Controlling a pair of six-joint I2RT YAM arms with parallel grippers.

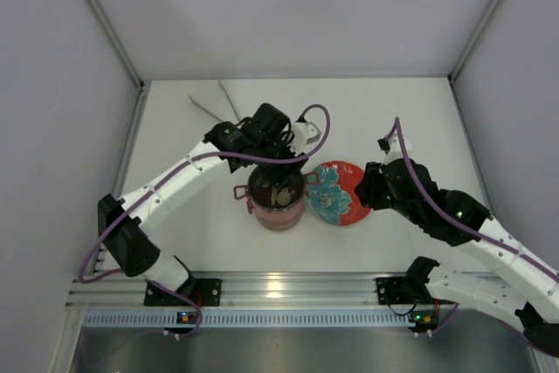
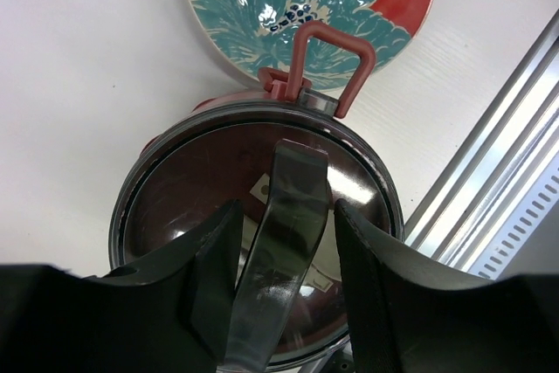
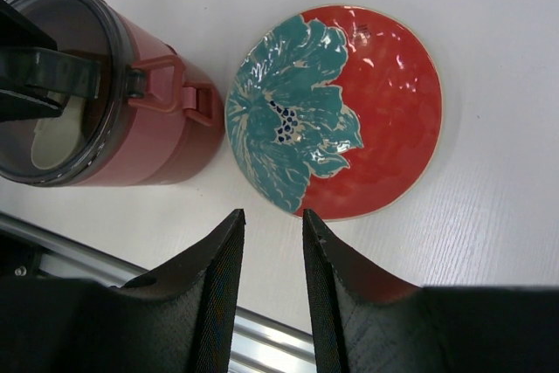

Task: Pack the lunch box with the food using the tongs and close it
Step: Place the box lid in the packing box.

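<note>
Sitting ungripped under left hand [image 2: 286, 216]: lunch box [image 2: 196, 168]

A robotics lab test cell is shown: a white counter [image 1: 410, 120] is enclosed by plain pale panels [image 1: 288, 6] at the top and sides, and an aluminium rail [image 1: 288, 286] is seen along the lower edge.

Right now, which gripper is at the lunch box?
Left gripper: fingers straddle the strap atop the lunch box. Right gripper hangs open by the red plate.
</note>
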